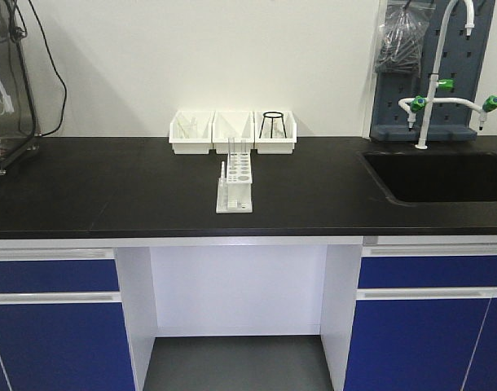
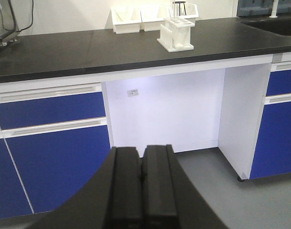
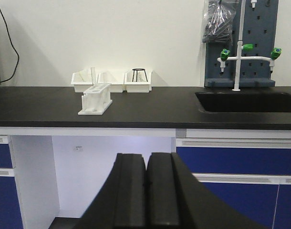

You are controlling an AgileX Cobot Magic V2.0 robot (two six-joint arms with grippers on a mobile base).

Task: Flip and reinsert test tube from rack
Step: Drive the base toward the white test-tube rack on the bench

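Note:
The white test tube rack (image 1: 235,184) stands on the black counter (image 1: 110,187) in front of the white bins. A clear test tube (image 1: 231,147) stands upright in a hole at its far end. The rack also shows in the left wrist view (image 2: 176,34) and in the right wrist view (image 3: 95,98), where the tube (image 3: 93,76) rises above it. My left gripper (image 2: 142,151) is shut and empty, in front of the cabinets, far from the rack. My right gripper (image 3: 147,158) is shut and empty, above counter height. Neither gripper shows in the front view.
Three white open bins (image 1: 232,133) stand against the wall behind the rack; the right one holds a black wire stand (image 1: 273,125). A black sink (image 1: 440,175) with a green-tapped faucet (image 1: 432,102) is at the right. Blue cabinets (image 1: 53,326) flank a knee recess.

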